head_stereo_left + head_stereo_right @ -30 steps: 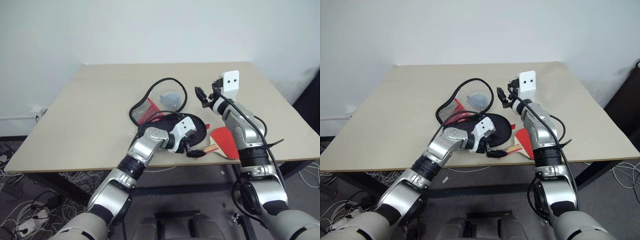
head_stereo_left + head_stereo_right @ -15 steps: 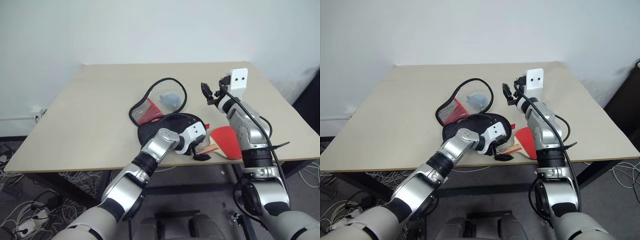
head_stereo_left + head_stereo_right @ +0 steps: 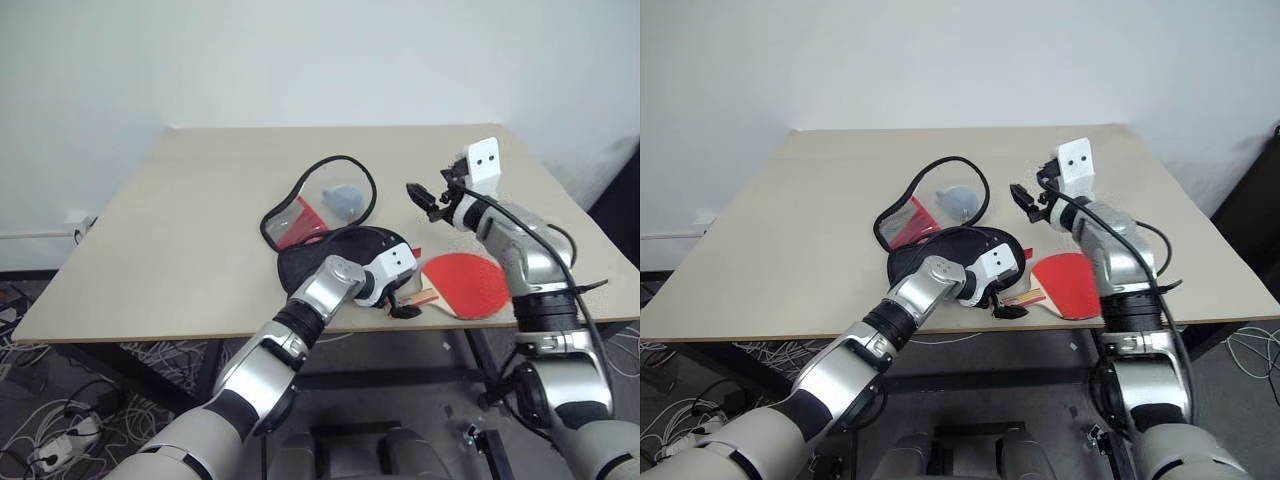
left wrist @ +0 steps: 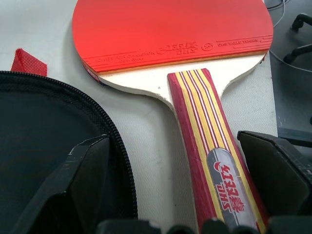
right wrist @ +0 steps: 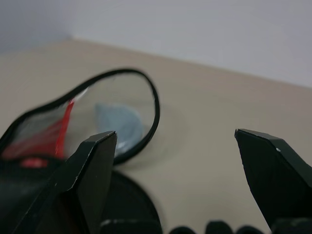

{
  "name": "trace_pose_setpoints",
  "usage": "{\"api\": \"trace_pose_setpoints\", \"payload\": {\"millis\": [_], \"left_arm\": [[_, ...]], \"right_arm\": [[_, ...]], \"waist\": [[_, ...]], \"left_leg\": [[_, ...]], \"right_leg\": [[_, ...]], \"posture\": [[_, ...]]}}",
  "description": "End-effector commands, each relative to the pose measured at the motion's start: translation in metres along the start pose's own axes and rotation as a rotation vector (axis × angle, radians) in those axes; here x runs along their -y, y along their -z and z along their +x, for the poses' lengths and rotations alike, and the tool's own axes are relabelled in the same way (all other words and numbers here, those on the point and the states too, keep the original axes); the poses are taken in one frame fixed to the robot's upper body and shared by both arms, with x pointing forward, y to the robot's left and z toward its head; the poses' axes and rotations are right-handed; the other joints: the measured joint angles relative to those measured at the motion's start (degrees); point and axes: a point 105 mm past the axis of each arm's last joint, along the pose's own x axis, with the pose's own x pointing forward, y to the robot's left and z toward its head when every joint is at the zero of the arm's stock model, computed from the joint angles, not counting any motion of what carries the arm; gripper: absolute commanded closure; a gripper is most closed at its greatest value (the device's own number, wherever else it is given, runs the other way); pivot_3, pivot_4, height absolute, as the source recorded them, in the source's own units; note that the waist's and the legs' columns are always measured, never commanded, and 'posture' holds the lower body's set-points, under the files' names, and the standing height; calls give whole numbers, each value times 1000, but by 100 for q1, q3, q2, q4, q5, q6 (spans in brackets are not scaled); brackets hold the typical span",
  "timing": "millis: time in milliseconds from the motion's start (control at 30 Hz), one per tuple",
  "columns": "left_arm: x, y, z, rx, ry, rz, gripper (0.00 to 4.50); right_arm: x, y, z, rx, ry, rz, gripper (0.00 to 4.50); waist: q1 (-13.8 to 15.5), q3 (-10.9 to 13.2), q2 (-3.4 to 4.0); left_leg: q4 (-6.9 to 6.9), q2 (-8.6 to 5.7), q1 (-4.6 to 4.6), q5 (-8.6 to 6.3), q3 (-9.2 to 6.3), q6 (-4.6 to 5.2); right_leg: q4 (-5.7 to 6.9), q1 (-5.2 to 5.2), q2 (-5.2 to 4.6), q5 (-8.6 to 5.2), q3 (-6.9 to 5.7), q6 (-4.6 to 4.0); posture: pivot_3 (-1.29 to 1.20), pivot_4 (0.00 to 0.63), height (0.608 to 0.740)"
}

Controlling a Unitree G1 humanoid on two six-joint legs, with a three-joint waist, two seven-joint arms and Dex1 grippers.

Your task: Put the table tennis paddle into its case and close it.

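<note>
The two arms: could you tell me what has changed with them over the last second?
The left gripper has slid right along the table's near edge, its open fingers now straddling the paddle's handle without gripping. The right gripper has swung right, still open and raised, uncovering the paddle's red face. The paddle and the case have not moved.

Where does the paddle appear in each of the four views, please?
Left eye: paddle at the table's near edge, right of the case.
Right eye: same spot, near edge.
Left wrist: red face above, handle between the jaws.
Right wrist: not in it.
Shared landmark: the case's black zip rim.
</note>
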Motion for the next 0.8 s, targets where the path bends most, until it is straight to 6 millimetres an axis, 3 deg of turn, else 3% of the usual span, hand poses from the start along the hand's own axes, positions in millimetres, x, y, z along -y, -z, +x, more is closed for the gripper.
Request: {"api": "trace_pose_setpoints", "payload": {"millis": [33, 167, 400, 800], "left_arm": [[-3, -11, -1, 11, -7, 36, 52], [-2, -11, -1, 11, -5, 34, 52], [1, -12, 3, 10, 6, 28, 52], [2, -12, 4, 7, 15, 21, 52]], "right_arm": [[14, 1, -13, -53, -43, 21, 286], [19, 14, -22, -134, -89, 7, 286], [0, 41, -43, -278, -330, -190, 286], [5, 47, -53, -317, -410, -275, 286]], "waist": [[1, 0, 0], [-3, 0, 0], [8, 1, -2], [9, 2, -3]], "left_leg": [[0, 0, 0, 0, 0, 0], [1, 0, 1, 0, 3, 0], [3, -1, -1, -1, 1, -1], [8, -2, -2, -2, 0, -2]], "right_leg": [[0, 1, 0, 0, -1, 0], [0, -1, 0, -1, 2, -1], [-2, 0, -1, -2, -1, 1], [-1, 0, -1, -2, -4, 2]], "posture": [[0, 0, 740], [0, 0, 740], [0, 0, 740], [0, 0, 740]]}}
